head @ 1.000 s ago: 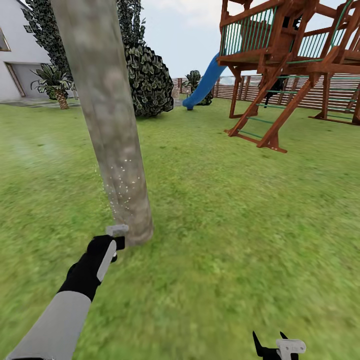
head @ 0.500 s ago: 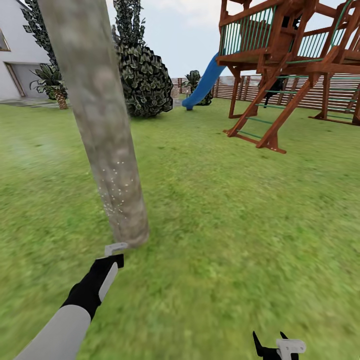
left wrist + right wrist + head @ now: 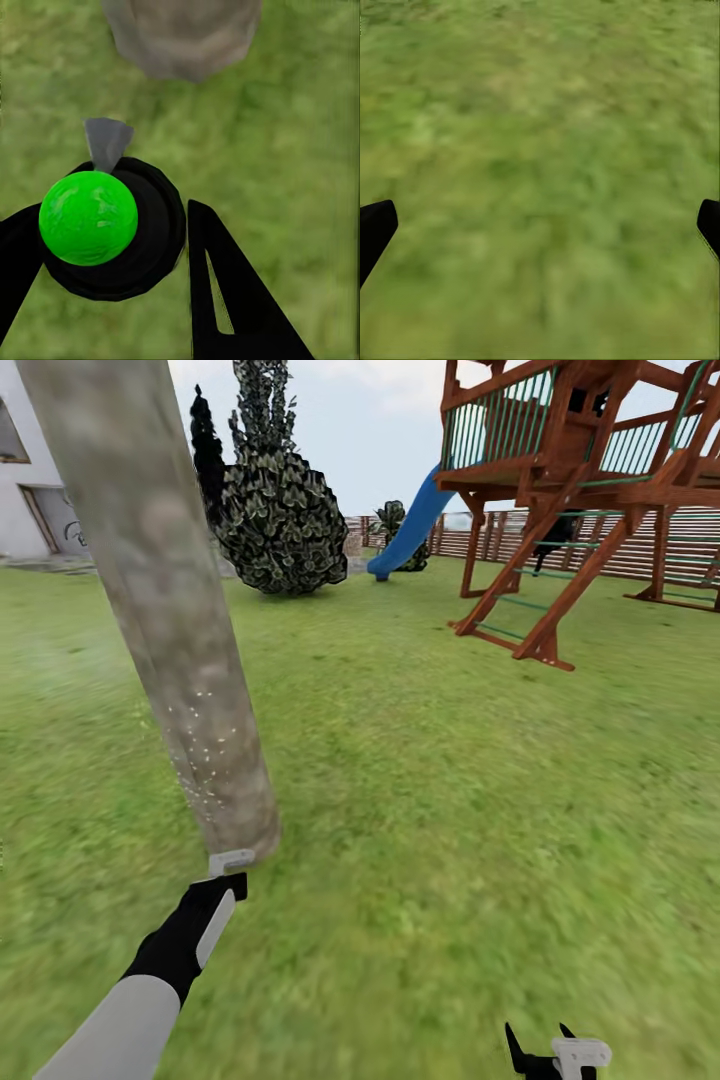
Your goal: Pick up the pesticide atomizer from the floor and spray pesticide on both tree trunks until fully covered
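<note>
Left gripper: black fingers closed around the round black bottle of the pesticide atomizer, seen end-on in the left wrist view with a bright green round top and a small grey nozzle tip aimed at the base of the thick, pale grey-brown mottled tree trunk. In the head view the left gripper hangs just short of the foot of the tree trunk, a small grey tip showing at its front end nearest the bark; contact cannot be judged. Fine white specks dot the lower trunk, above the gripper.

Right gripper: black fingertips wide apart, nothing between them, blurred green grass below. Head view puts the right gripper well to the right of the trunk, low over the lawn.

Surface: green lawn all around the trunk, uneven mottled green. Beyond the trunk a dark, rounded leafy bush; to the right of the trunk a red-brown wooden play tower with green railings and a blue slide. Brown horizontal-slat fence behind the tower. White house wall at the far left behind the trunk. Pale cloudy sky above.
</note>
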Controlling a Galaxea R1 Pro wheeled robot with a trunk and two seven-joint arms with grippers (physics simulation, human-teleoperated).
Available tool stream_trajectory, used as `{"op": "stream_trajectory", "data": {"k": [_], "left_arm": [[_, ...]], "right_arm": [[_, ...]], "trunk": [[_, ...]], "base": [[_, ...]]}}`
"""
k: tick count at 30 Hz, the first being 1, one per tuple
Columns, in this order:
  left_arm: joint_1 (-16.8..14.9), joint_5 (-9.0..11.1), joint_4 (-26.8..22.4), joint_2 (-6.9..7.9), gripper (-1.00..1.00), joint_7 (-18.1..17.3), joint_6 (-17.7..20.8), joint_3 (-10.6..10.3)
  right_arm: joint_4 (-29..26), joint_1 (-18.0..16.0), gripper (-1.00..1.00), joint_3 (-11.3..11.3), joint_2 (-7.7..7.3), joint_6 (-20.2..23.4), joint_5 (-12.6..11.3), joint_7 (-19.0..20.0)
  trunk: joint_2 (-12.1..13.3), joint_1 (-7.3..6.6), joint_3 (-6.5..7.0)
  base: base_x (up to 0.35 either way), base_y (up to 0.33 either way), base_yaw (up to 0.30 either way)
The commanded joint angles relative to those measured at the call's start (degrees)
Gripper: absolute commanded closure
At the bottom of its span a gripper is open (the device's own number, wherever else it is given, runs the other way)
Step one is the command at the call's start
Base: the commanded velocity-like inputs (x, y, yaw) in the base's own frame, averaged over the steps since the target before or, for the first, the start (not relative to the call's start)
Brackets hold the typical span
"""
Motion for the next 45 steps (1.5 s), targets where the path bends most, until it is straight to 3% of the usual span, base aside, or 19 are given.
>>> {"op": "stream_trajectory", "data": {"k": [1, 3, 8, 32, 37, 45], "left_arm": [[0.00, -0.03, 0.00, 0.00, 1.00, 0.03, 0.01, 0.00], [0.00, 0.09, 0.00, 0.00, 1.00, 0.03, -0.10, 0.08], [1.00, 0.03, 0.00, 0.00, 1.00, 0.12, -7.93, 0.10], [1.14, 0.06, 0.04, 0.00, 1.00, 0.13, -8.33, 0.19], [1.07, 0.17, 0.85, -0.08, 1.00, 2.10, -7.31, 0.41], [1.09, 0.25, 0.88, -0.17, 1.00, 2.15, -7.11, 0.36]], "right_arm": [[0.00, 0.00, -1.00, 0.00, 0.04, 0.00, 0.00, 0.00], [0.00, 0.00, -1.00, 0.00, 0.08, 0.01, 0.00, 0.00], [0.00, 0.00, -1.00, 0.00, 0.09, 0.01, 0.00, 0.00], [0.00, 0.00, -1.00, 0.00, 0.09, 0.01, -0.02, 0.00], [0.00, 0.00, -1.00, 0.00, 0.09, -0.01, 0.00, 0.00], [0.00, 0.00, -1.00, 0.00, 0.09, 0.01, 0.00, 0.00]], "trunk": [[0.00, 0.00, 0.00], [0.00, 0.00, 0.00], [0.00, 0.00, 0.00], [0.00, 0.00, 0.00], [0.00, 0.00, 0.00], [0.00, 0.00, 0.00]], "base": [[0.157, -0.244, 0.255], [0.131, -0.254, 0.273], [0.108, -0.266, 0.278], [0.117, -0.267, 0.121], [0.146, -0.267, 0.021], [0.154, -0.266, 0.253]]}}
